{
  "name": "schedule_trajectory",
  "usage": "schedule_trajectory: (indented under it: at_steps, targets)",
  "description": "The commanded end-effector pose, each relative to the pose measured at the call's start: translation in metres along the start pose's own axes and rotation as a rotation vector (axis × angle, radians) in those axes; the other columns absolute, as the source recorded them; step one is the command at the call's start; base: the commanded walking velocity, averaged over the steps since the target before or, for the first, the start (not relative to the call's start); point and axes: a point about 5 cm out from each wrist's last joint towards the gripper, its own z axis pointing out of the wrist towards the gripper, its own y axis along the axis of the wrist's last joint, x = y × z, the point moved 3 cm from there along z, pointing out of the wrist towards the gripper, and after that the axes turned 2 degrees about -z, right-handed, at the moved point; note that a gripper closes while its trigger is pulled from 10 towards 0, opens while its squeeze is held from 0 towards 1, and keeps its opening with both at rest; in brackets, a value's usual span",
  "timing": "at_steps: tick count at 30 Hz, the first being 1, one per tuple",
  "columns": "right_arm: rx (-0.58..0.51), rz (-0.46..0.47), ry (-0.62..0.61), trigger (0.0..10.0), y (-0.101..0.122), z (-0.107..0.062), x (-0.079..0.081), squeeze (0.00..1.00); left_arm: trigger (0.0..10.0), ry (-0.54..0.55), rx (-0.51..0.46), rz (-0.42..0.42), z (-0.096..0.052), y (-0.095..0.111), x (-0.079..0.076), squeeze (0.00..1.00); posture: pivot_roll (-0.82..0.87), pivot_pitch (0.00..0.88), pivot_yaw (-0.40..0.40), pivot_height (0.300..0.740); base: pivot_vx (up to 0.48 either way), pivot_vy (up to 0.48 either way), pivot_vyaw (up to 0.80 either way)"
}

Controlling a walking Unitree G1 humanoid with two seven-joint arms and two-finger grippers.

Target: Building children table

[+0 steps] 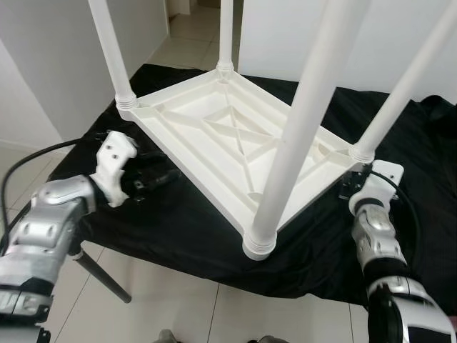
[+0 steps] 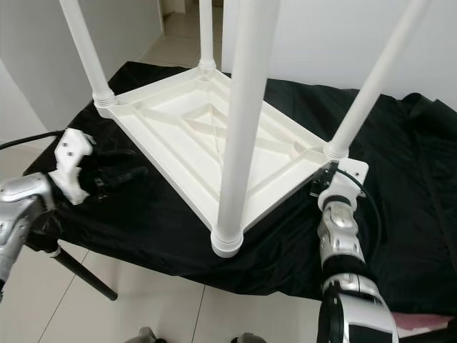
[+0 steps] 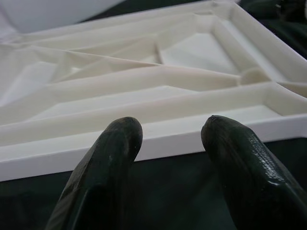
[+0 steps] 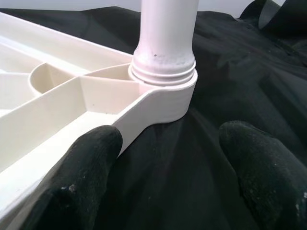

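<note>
A white plastic children's table point(image 1: 214, 132) lies upside down on a black cloth point(image 1: 178, 229), its ribbed underside facing up. All of its round white legs stand upright in the corner sockets; the nearest leg point(image 1: 300, 128) rises in front of me. My left gripper point(image 3: 170, 136) is open, its black fingers point(image 1: 153, 179) pointing at the table's left rim, just short of it. My right gripper point(image 4: 170, 143) is open beside the right corner socket point(image 4: 165, 72), one finger point(image 4: 81, 163) close against the rim there.
The cloth covers a low stand with a dark metal leg point(image 1: 100, 271) at its near left corner. Pale floor tiles point(image 1: 178, 300) lie below the front edge. White walls point(image 1: 43, 64) close in left and behind. A black cable point(image 1: 28, 161) loops by my left arm.
</note>
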Motion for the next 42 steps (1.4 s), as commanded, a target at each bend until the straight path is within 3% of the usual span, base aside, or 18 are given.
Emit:
schedule_trajectory:
  at_steps: [1, 8, 13, 18, 19, 22, 23, 33, 37, 41, 42]
  targets:
    - [-0.031, 0.001, 0.015, 10.0, 0.003, -0.004, 0.001, 0.0, 10.0, -0.092, 0.026, 0.035, 0.005, -0.004, -0.008, 0.0, 0.01, 0.032, -0.006, 0.74, 0.0, 0.0, 0.0]
    - [-0.105, 0.019, -0.016, 10.0, 0.006, -0.027, -0.021, 0.0, 10.0, -0.215, 0.04, 0.077, 0.029, -0.012, -0.028, 0.0, -0.05, 0.034, 0.025, 0.74, 0.0, 0.0, 0.0]
    - [-0.114, 0.018, -0.022, 10.0, 0.007, -0.032, -0.024, 0.0, 10.0, -0.238, 0.033, 0.083, 0.033, -0.011, -0.033, 0.0, -0.05, 0.035, 0.027, 0.74, 0.0, 0.0, 0.0]
    - [-0.13, 0.02, -0.05, 10.0, 0.007, -0.044, -0.037, 0.0, 10.0, -0.328, 0.001, 0.1, 0.047, -0.008, -0.054, 0.0, -0.08, 0.033, 0.04, 0.74, 0.0, 0.0, 0.0]
    - [-0.134, 0.02, -0.06, 10.0, 0.009, -0.046, -0.041, 0.0, 10.0, -0.37, -0.008, 0.112, 0.053, -0.008, -0.064, 0.0, -0.09, 0.033, 0.042, 0.74, 0.0, 0.0, 0.0]
    - [-0.136, 0.017, -0.065, 10.0, 0.01, -0.047, -0.044, 0.0, 10.0, -0.403, -0.015, 0.127, 0.056, -0.008, -0.073, 0.0, -0.09, 0.033, 0.042, 0.74, 0.0, 0.0, 0.0]
    - [-0.142, 0.012, -0.07, 10.0, 0.014, -0.046, -0.047, 0.0, 10.0, -0.471, -0.029, 0.16, 0.066, -0.008, -0.09, 0.0, -0.09, 0.033, 0.042, 0.74, 0.0, 0.0, 0.0]
    - [-0.147, 0.016, -0.073, 10.0, 0.02, -0.046, -0.046, 0.0, 10.0, -0.553, -0.093, 0.183, 0.081, 0.006, -0.111, 0.0, -0.09, 0.031, 0.047, 0.74, 0.0, 0.0, 0.0]
    - [-0.153, 0.029, -0.087, 10.0, 0.021, -0.052, -0.046, 0.0, 10.0, -0.611, -0.189, 0.187, 0.102, 0.027, -0.133, 0.0, -0.12, 0.028, 0.077, 0.74, 0.0, 0.0, 0.0]
    - [-0.15, 0.031, -0.091, 10.0, 0.021, -0.053, -0.046, 0.0, 10.0, -0.612, -0.204, 0.182, 0.108, 0.031, -0.136, 0.0, -0.13, 0.028, 0.082, 0.74, 0.0, 0.0, 0.0]
    - [-0.15, 0.029, -0.09, 10.0, 0.021, -0.056, -0.046, 0.0, 10.0, -0.608, -0.222, 0.178, 0.115, 0.036, -0.14, 0.0, -0.14, 0.028, 0.089, 0.74, 0.0, 0.0, 0.0]
